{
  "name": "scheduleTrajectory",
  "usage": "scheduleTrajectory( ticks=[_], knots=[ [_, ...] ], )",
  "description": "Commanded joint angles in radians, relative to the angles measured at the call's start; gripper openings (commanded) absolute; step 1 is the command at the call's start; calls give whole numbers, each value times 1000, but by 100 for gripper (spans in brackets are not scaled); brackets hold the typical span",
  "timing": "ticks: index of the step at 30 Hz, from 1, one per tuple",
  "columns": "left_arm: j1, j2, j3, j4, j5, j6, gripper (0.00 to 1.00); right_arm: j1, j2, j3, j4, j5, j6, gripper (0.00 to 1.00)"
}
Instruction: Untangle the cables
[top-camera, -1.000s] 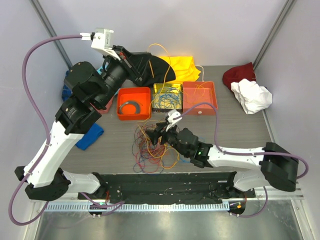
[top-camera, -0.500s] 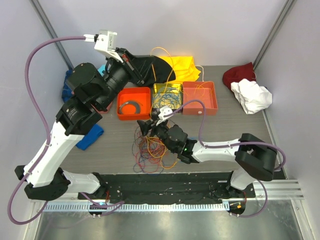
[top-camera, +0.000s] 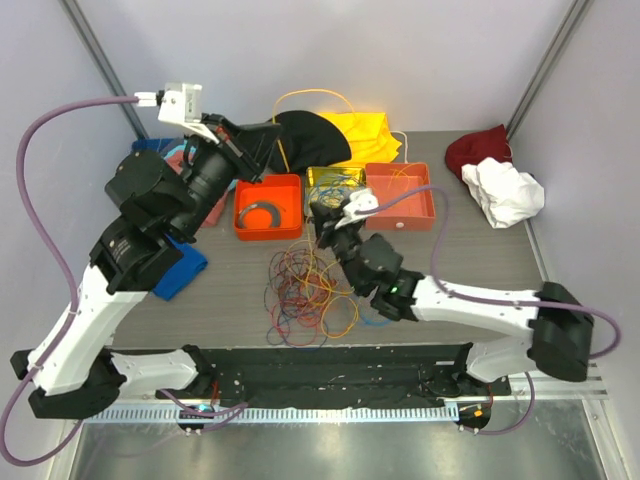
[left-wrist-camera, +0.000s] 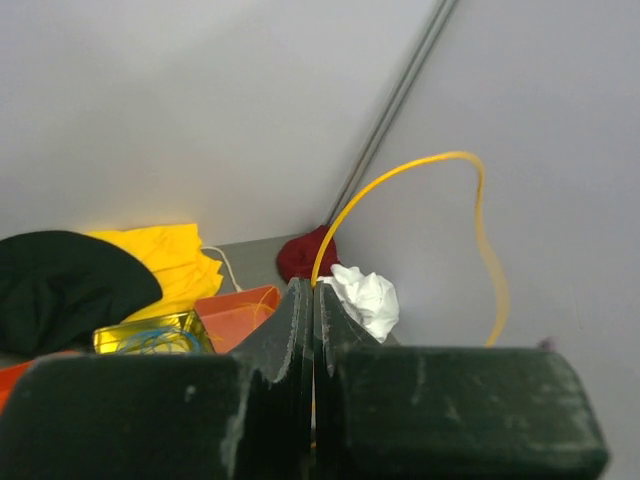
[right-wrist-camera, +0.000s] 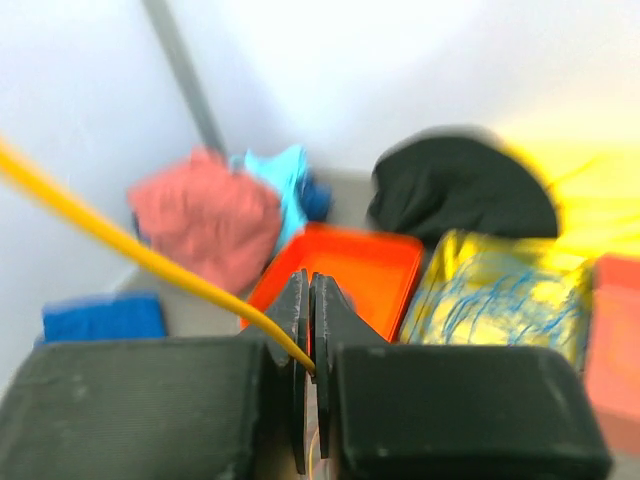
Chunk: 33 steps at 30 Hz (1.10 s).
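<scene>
Near the lower middle of the overhead view, the cables (top-camera: 305, 295) lay as a loose tangle of thin loops on the grey table (top-camera: 480, 260), with orange, red, blue, yellow and purple strands crossing over one another. More thin blue and yellow wires sat heaped in a yellow bin (top-camera: 334, 172) just above the tangle, between two orange trays. The left gripper (top-camera: 258, 142) was raised at the upper left of that view, in front of a black cloth (top-camera: 312, 140). Its fingers were pressed together on an orange-yellow cable (top-camera: 305, 92), which rose in a tall arch toward the back wall. From the left wrist camera, the left gripper (left-wrist-camera: 313, 290) showed the orange-yellow cable (left-wrist-camera: 400, 172) coming out at the fingertips, curving up to the right, then dropping down. The right gripper (top-camera: 322, 212) was at the centre of the overhead view, beside the lower edge of the yellow bin. The right wrist view was blurred, but it showed the right gripper (right-wrist-camera: 308, 282) closed tight on an orange-yellow strand (right-wrist-camera: 150, 258) that ran off to the upper left. Whether both grippers held the same wire could not be told.
</scene>
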Motion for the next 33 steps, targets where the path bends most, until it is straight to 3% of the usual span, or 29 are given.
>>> scheduleTrajectory(
  ticks=[1, 11, 16, 19, 23, 25, 26, 29, 33],
  knots=[
    [-3, -90, -139, 82, -117, 16, 0, -27, -166, 213, -189, 143, -107, 1],
    [-3, -252, -554, 156, -272, -80, 7, -212, -185, 603, -565, 194, -122, 1],
    [-3, -246, -678, 118, -291, -157, 7, -245, -118, 749, -620, 212, -179, 1],
    [-3, -223, -709, 113, -297, -172, 14, -257, -72, 803, -637, 221, -231, 1],
    [-3, -188, -713, 114, -282, -182, 51, -285, -30, 841, -662, 223, -245, 1],
    [-3, -174, -707, 114, -274, -183, 60, -300, -21, 846, -662, 220, -246, 1],
    [-3, -173, -706, 118, -274, -185, 72, -305, -16, 849, -663, 218, -245, 1],
    [-3, -174, -703, 131, -274, -182, 89, -318, -9, 855, -662, 215, -246, 1],
    [-3, -168, -700, 108, -282, -186, 98, -350, 10, 873, -663, 209, -253, 1]
  ],
)
